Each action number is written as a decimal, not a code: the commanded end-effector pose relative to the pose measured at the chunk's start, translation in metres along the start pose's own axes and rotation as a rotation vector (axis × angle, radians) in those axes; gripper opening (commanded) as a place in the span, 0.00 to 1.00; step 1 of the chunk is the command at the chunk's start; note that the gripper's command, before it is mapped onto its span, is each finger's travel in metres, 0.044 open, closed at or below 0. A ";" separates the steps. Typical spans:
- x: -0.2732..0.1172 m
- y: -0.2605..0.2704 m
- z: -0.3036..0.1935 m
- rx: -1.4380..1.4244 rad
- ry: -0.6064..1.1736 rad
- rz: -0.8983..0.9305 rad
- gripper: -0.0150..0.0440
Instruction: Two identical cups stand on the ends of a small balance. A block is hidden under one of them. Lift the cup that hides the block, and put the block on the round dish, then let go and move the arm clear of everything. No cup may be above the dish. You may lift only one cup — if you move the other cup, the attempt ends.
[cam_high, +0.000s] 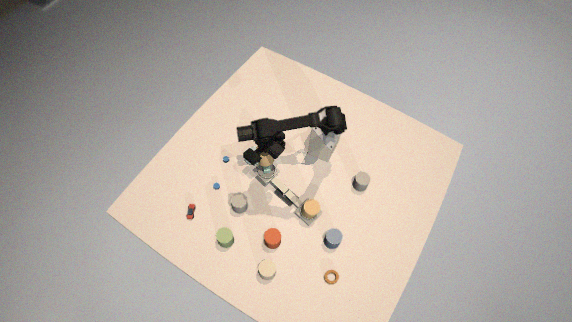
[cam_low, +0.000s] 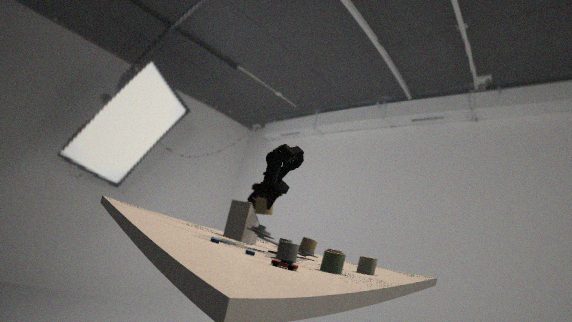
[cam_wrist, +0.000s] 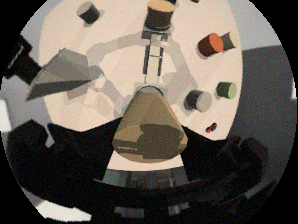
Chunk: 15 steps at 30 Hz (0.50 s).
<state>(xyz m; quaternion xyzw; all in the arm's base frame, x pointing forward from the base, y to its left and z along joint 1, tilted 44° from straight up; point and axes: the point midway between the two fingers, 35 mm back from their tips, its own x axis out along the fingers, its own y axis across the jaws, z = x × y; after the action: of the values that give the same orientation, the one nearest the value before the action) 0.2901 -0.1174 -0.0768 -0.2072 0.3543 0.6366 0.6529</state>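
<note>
The beige desk (cam_high: 380, 165) carries everything, and the black arm (cam_high: 292, 123) reaches from its base toward the near end of the small balance (cam_high: 286, 191). The fingers (cam_high: 265, 161) are clamped on a tan cup (cam_wrist: 148, 125), held raised above that end of the balance; in the exterior view the cup (cam_low: 264, 205) hangs clear of the desk surface. Directly below it, on the balance's end pad, a small teal block (cam_high: 267, 171) shows. The second tan cup (cam_high: 310, 208) stands upright on the far end of the balance, well apart from the lifted one.

Around the balance stand several short cylinders: a grey one (cam_high: 361, 181) off to the right, another grey one (cam_high: 239, 202) just beside the balance's left side, then a green one (cam_high: 225, 237), an orange-red one (cam_high: 272, 238) and a blue-grey one (cam_high: 333, 238) in a row nearer the camera, with a cream one (cam_high: 267, 269) in front of them. I cannot tell which of these is the round dish.

An orange ring (cam_high: 331, 276) lies near the desk's front edge. A small red and blue piece (cam_high: 190, 211) and two blue dots (cam_high: 216, 186) lie to the left.
</note>
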 end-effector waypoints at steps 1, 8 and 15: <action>0.000 0.000 0.000 0.001 0.000 -0.001 0.25; 0.000 0.000 0.000 0.001 0.000 -0.001 0.25; 0.010 0.017 -0.044 0.002 0.015 -0.009 0.25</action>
<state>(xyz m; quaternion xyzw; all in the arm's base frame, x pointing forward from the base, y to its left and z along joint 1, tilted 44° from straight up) 0.2813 -0.1277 -0.0927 -0.2161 0.3538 0.6359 0.6510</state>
